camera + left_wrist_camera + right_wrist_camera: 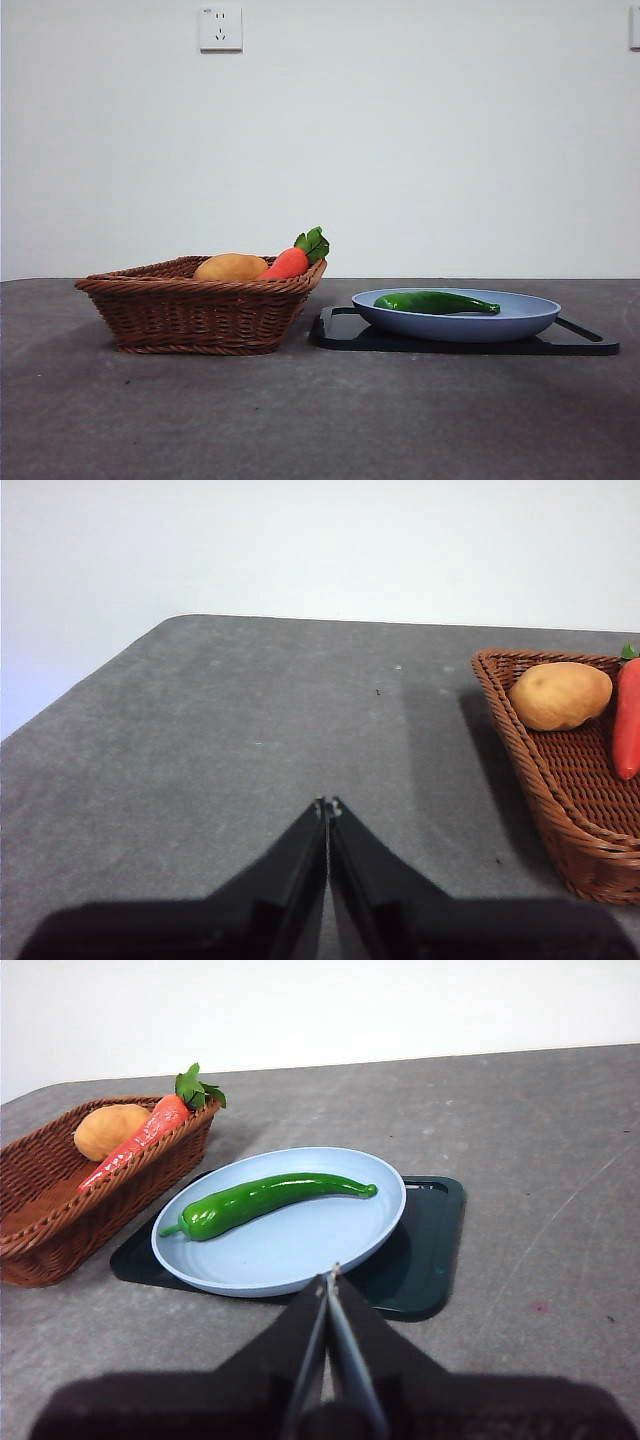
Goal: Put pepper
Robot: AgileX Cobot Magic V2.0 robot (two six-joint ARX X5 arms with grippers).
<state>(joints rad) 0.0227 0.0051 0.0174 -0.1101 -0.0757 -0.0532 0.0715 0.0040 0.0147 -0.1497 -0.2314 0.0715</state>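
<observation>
My glossy dark-green pepper [265, 1201], long, slim and slightly curved, lies flat on its side across the pale blue plate [300, 1255], whole, thin stem at one end.

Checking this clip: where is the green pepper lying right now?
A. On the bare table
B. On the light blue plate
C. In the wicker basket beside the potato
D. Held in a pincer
B: the pepper lies across the light blue plate, which sits on the dark tray; both pincers are shut and empty.
</observation>
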